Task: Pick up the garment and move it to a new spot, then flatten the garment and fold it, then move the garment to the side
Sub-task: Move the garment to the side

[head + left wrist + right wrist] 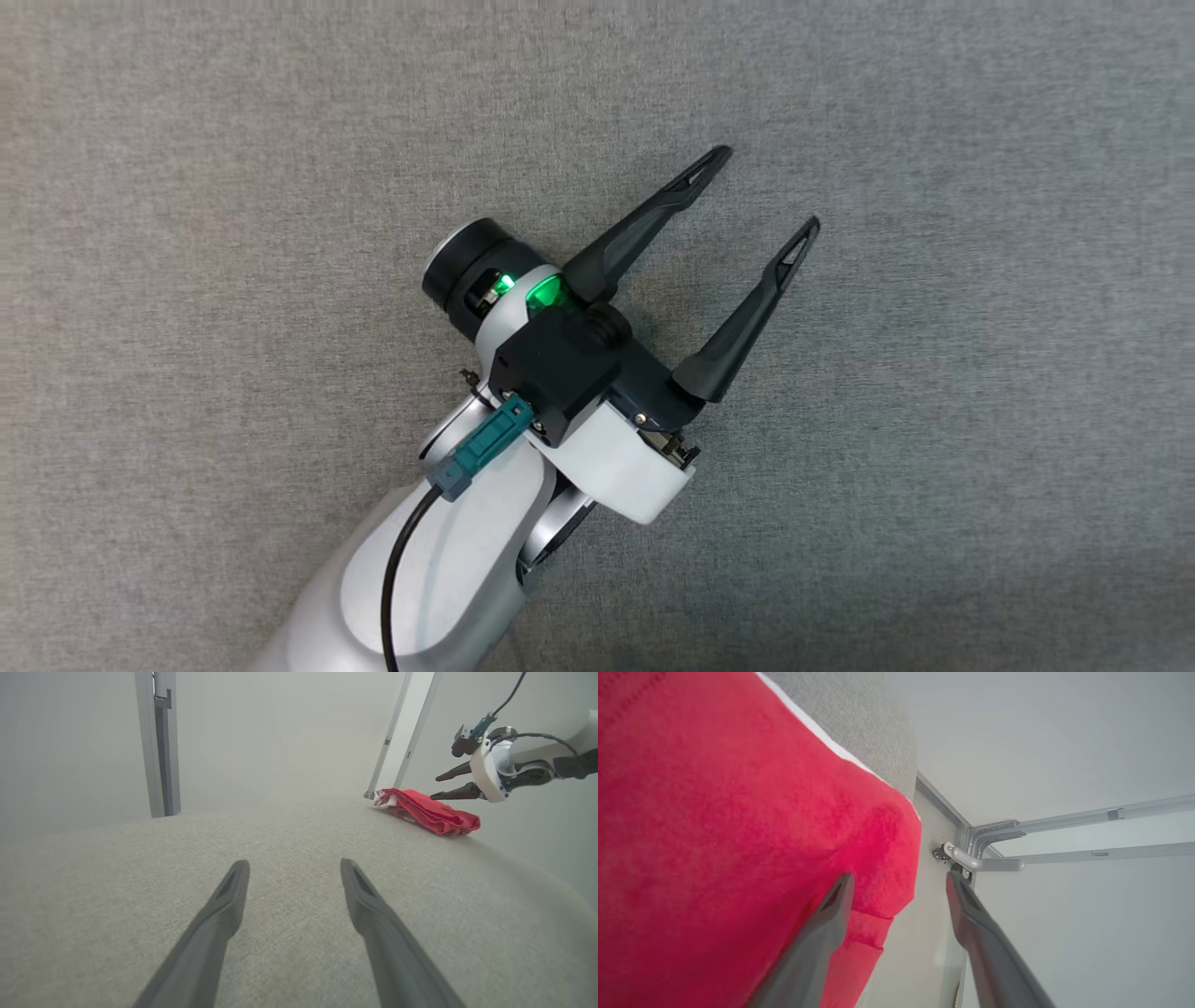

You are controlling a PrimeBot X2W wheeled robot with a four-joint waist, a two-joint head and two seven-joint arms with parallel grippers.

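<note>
The garment (430, 812) is a red, folded bundle with a white edge, lying at the far right edge of the grey cloth table (280, 826). My right gripper (436, 787) hovers just above it, open. In the right wrist view the garment (714, 812) spreads across the left; my right gripper (899, 878) is open, with one finger over the red cloth and the other past the table's edge. Nothing sits between the jaws. My left gripper (761, 194) is open over the bare table (934, 467), far from the garment. The left wrist view shows the left gripper (294, 864) holding nothing.
A grey metal post (161, 742) stands behind the table at the left, another slanted post (402, 732) rises by the garment. Frame bars (1064, 858) meet at the table corner beside the right gripper. The table edge runs close to the garment.
</note>
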